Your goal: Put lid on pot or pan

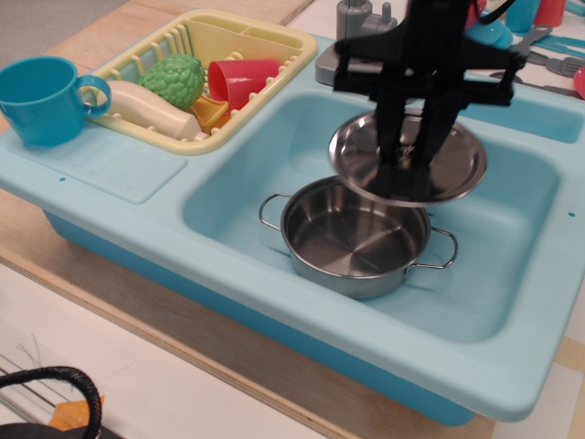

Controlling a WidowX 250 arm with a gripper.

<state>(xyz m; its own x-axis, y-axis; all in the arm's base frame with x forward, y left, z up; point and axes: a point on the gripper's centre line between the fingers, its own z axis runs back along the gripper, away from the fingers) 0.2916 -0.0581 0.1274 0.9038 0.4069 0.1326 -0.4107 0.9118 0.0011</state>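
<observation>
lid: knob hidden behind gripper fingers | pot: far rim covered by lid | faucet: mostly behind arm, top cut off | dark cable: cropped at bottom edge | back-right items: blurred, possibly utensils
</observation>
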